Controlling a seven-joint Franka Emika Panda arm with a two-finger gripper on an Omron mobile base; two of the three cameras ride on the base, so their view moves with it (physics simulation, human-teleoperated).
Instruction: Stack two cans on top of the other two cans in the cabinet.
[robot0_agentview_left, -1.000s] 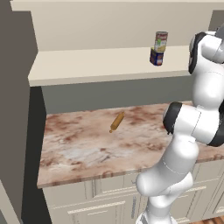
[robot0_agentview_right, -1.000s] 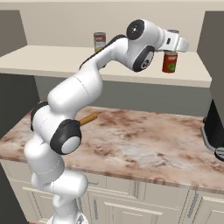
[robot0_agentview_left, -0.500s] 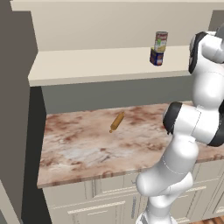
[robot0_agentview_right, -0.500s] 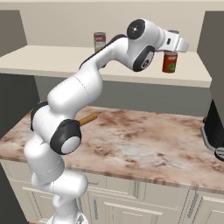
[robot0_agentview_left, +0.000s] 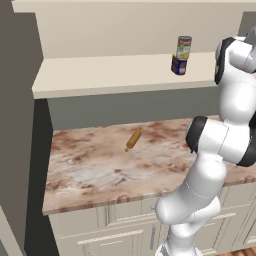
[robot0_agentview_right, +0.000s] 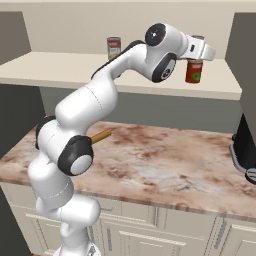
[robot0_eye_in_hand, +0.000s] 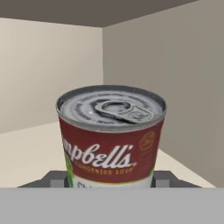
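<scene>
A red-and-white labelled can (robot0_eye_in_hand: 111, 144) with a silver pull-tab lid stands upright between my fingertips (robot0_eye_in_hand: 56, 178), and my gripper (robot0_eye_in_hand: 109, 179) is shut on it. From the right base view the gripper (robot0_agentview_right: 196, 59) holds this red can (robot0_agentview_right: 193, 74) over the right end of the cabinet's cream shelf (robot0_agentview_right: 75, 70). Whether the can touches the shelf I cannot tell. Further left on the shelf (robot0_agentview_left: 110, 72) a red-and-white can (robot0_agentview_left: 183, 47) sits on top of a short dark blue can (robot0_agentview_left: 178, 65). That stack (robot0_agentview_right: 114, 48) stands apart from my hand.
A wooden rolling pin (robot0_agentview_left: 133, 139) lies on the marble counter (robot0_agentview_left: 115, 170) below the shelf. The cabinet's side wall (robot0_eye_in_hand: 175, 87) stands close on the right of the held can. A dark appliance (robot0_agentview_right: 244, 150) sits at the counter's right end.
</scene>
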